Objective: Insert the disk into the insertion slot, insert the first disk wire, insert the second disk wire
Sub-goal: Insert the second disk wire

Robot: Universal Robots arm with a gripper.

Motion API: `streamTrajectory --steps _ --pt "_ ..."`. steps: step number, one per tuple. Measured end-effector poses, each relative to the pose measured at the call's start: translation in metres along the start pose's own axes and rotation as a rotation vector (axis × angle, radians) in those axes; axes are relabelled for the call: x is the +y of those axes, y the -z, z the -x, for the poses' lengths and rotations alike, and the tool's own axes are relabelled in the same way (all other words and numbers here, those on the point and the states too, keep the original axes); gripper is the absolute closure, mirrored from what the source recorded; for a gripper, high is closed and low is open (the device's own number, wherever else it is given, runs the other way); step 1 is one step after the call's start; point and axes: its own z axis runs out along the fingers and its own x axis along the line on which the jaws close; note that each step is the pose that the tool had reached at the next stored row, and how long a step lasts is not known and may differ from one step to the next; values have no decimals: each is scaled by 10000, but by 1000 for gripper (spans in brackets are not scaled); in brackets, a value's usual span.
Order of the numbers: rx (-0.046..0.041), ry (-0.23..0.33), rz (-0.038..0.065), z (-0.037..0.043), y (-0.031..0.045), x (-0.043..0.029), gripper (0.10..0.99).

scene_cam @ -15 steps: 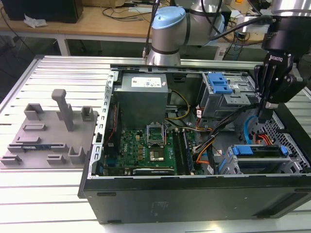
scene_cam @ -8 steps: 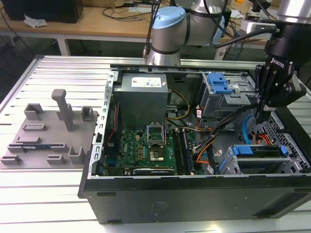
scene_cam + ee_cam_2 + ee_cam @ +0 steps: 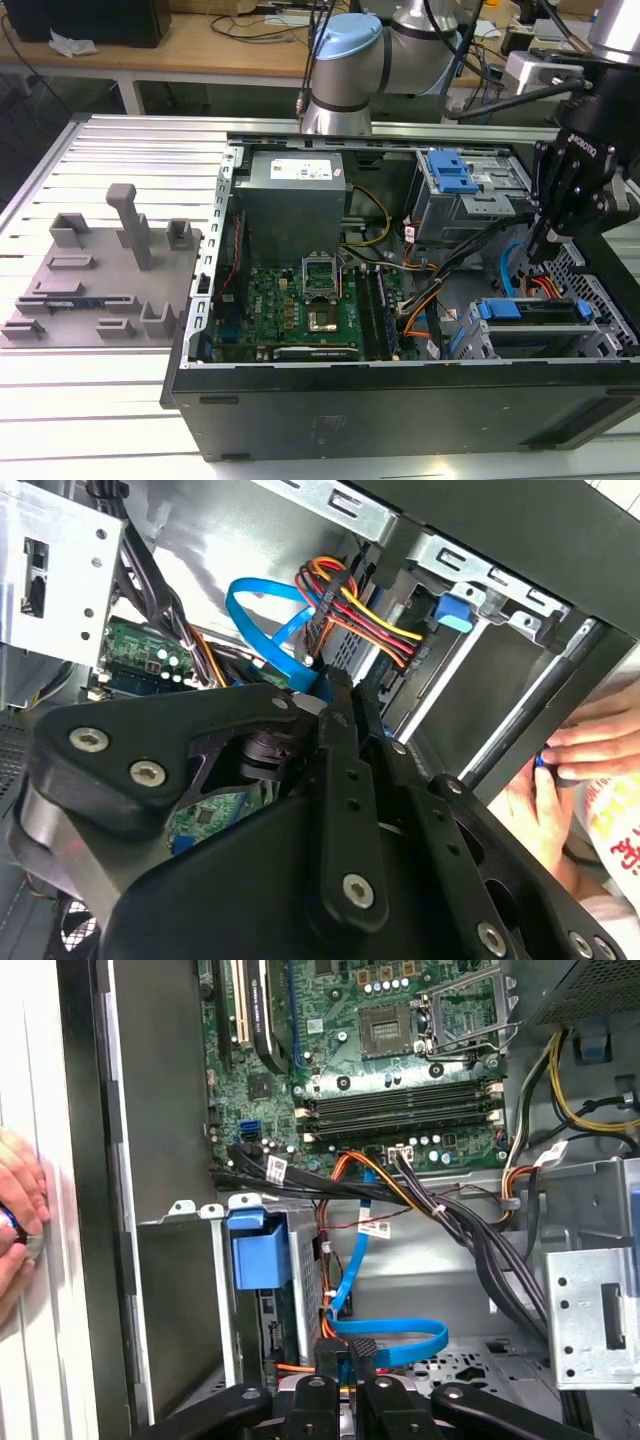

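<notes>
In the exterior view the open computer case [image 3: 400, 300] lies on a ribbed metal surface [image 3: 110, 160], with a grey block of sample fixtures [image 3: 95, 275] at the exterior view's left. The disk [image 3: 530, 312] (blue carrier ends showing) sits inside the insertion slot [image 3: 600, 335] at the case's lower corner on the exterior view's right. The black gripper [image 3: 548, 240] hangs just above that cage, beside a blue cable [image 3: 507, 270].

In the second wrist view the gripper [image 3: 345, 710] has its fingers [image 3: 340, 770] drawn together on the flat blue cable [image 3: 270, 620], close to a bundle of red, yellow and orange wires [image 3: 350, 610]. A person's hand [image 3: 590, 750] rests outside the case wall.

In the first wrist view the gripper [image 3: 350, 1355] clasps the blue cable [image 3: 400, 1340] beside the disk's blue carrier [image 3: 260, 1250]; the green motherboard [image 3: 380, 1040] lies beyond.
</notes>
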Motion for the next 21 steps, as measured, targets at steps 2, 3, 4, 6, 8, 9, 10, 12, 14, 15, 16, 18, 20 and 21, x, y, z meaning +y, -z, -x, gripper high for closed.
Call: streamTrajectory --steps 2,3,4,6,8,9,10,12,14,15,16,18,20,21 --pt "-208 0 -6 -47 -8 -5 922" --pt "-309 1 -7 -67 -12 -7 922" --pt "-418 1 -8 -95 -16 -10 922" --pt "-543 1 -9 -153 -27 -15 922" --pt "-633 2 -10 -215 -40 -18 922" --pt "-669 2 -11 -240 -46 -19 922" --pt "-711 2 -12 -267 -52 -20 922" --pt "-814 1 -22 -327 -70 -15 922" --pt "-865 7 -40 -347 -90 2 922" --pt "-878 18 -44 -353 -100 6 922" --pt "-896 28 -46 -364 -108 8 922" --pt "-966 53 -45 -412 -130 9 922" --pt "-1004 68 -43 -449 -146 6 922" --pt "-1018 75 -43 -467 -156 5 922"
